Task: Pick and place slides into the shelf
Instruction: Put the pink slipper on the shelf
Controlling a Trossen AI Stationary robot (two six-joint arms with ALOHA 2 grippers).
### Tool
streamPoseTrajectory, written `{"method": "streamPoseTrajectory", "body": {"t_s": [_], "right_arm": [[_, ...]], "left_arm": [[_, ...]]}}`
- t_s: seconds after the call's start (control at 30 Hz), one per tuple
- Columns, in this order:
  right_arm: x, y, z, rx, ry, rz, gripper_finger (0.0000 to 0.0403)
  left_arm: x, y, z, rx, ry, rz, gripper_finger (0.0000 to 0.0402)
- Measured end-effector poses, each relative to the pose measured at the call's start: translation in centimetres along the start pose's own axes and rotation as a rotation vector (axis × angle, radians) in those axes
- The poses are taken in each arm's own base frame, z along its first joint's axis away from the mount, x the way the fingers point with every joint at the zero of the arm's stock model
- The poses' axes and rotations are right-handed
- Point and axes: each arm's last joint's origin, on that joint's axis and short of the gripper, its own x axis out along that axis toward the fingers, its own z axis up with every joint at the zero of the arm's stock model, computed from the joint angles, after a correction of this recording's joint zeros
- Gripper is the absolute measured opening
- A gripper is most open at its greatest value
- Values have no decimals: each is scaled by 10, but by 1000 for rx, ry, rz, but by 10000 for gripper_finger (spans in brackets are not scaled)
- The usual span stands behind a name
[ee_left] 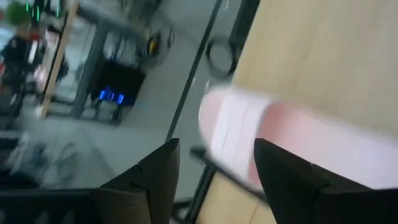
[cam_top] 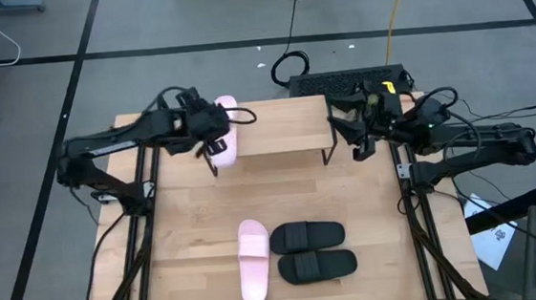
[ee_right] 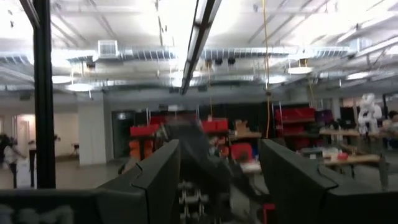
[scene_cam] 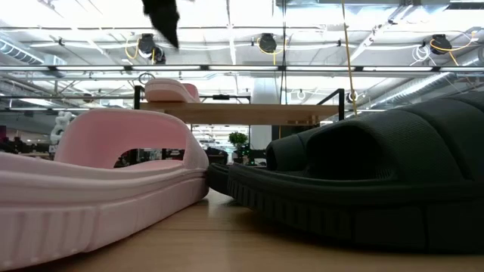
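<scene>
Grey floor surrounds the desk (cam_top: pixel 200 261); from above, one pink slide (cam_top: pixel 224 134) lies on the shelf (cam_top: pixel 281 130) at its left end, long axis front-to-back, overhanging slightly but lying flat. Left gripper (cam_top: pixel 211 126) is just beside it. Left wrist view: jaws apart, slide (ee_left: pixel 298 143) beyond. Right gripper (ee_right: pixel 217 168) is parked, jaws apart.

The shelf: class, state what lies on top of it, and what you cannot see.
One pink slide lies at the left end of the shelf. The left tool covers part of the slide. The space under the plank is hidden from above.
</scene>
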Motion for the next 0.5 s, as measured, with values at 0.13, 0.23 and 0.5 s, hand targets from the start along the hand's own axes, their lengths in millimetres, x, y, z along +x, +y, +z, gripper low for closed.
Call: {"method": "streamPoseTrajectory", "body": {"t_s": [0.13, 0.23, 0.5], "right_arm": [[4, -1, -9, -3, 50, -6, 210], [4, -2, -9, -17, 45, -15, 210], [3, -13, -4, -55, 22, -63, 210]], "left_arm": [[-46, -5, 7, -50, -126, -195, 210], [-69, -25, 3, -22, -140, -384, 209], [-85, -103, -14, 13, 61, -611, 209]]}}
